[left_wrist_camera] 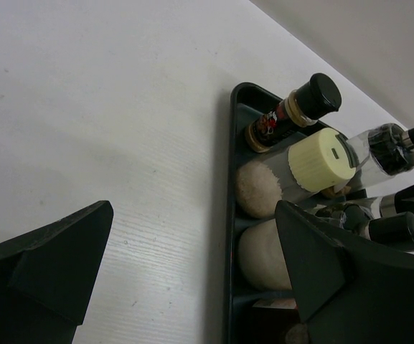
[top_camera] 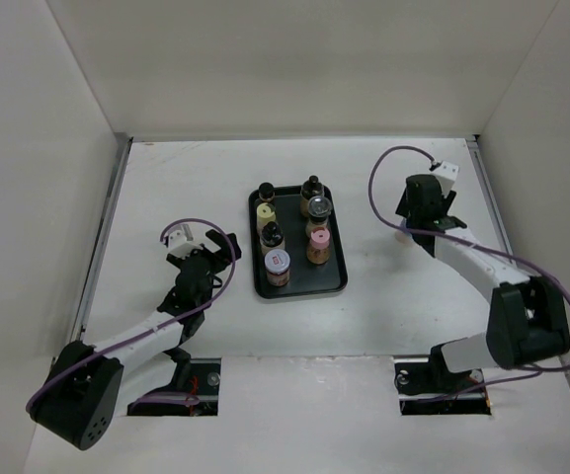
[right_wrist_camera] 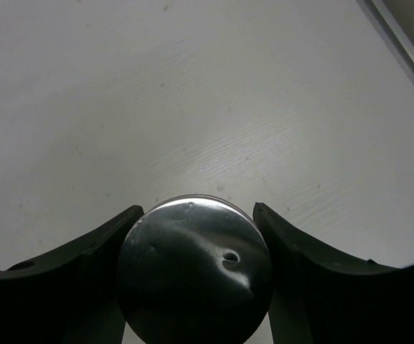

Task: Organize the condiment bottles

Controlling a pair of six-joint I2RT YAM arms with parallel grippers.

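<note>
Several condiment bottles stand in two rows on the black tray [top_camera: 337, 281], among them a yellow-capped one [top_camera: 265, 211], a pink-capped one [top_camera: 317, 240] and a wide jar with a pale lid [top_camera: 278, 263]. My left gripper [top_camera: 220, 252] is open beside the tray's left rim [left_wrist_camera: 232, 215], its jaws [left_wrist_camera: 192, 215] over bare table, with the yellow-capped bottle [left_wrist_camera: 321, 158] and a black-capped bottle [left_wrist_camera: 314, 100] just beyond. My right gripper [top_camera: 415, 222] is far right of the tray. In the right wrist view its jaws [right_wrist_camera: 197, 211] press both sides of a silvery-capped bottle [right_wrist_camera: 196, 269].
White walls enclose the table on the left, back and right. A metal strip [right_wrist_camera: 400, 50] runs along the right edge near my right gripper. Purple cables loop over both arms.
</note>
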